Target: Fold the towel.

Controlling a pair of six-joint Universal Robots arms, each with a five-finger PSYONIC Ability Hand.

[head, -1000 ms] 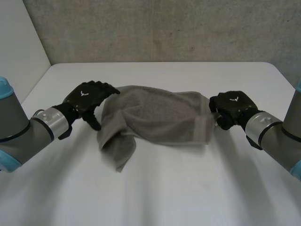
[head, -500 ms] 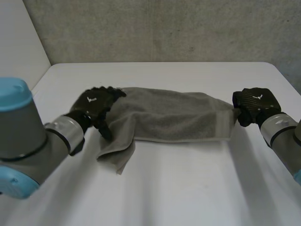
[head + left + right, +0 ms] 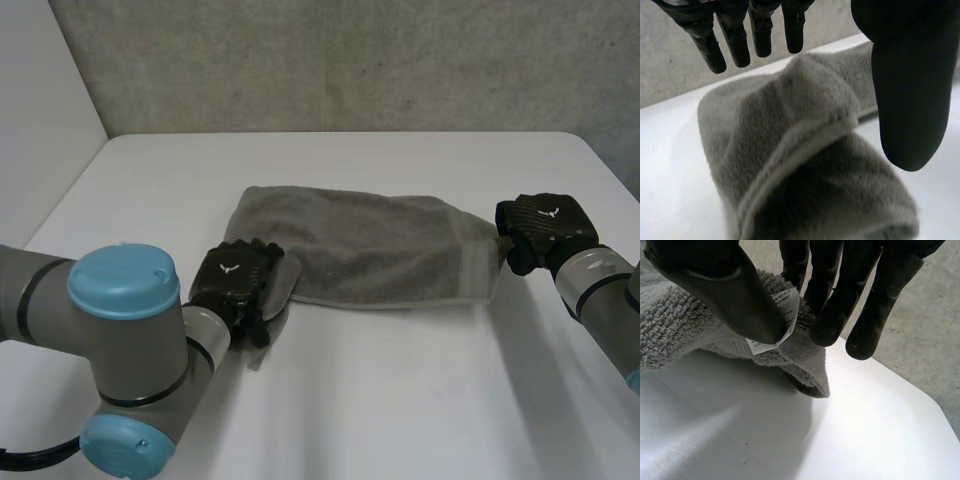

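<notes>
Dropped left hand (image 3: 232,282) since a second ago from the 10 o'clock edge of the grey towel (image 3: 370,245) to the crumpled flap at its 8 o'clock corner, and drew the 3 o'clock end outward with right hand (image 3: 545,222). Leaves the cloth stretched from 9 to 3 o'clock across the middle of the white table (image 3: 400,400), mostly flat, near-left flap rumpled. Shows, in the left wrist view, fingers (image 3: 737,45) straight and thumb held apart over the bunched fold, nothing gripped. Pinches, on the right, the corner bearing the care label (image 3: 776,315) between thumb and fingers, lifted just off the table. Reads as the spreading step, ahead of any real fold. Calls next, probably, for closing the left hand on that loose corner and pulling it toward 8 o'clock against the right hand's hold, gently enough not to drag the whole cloth along.
</notes>
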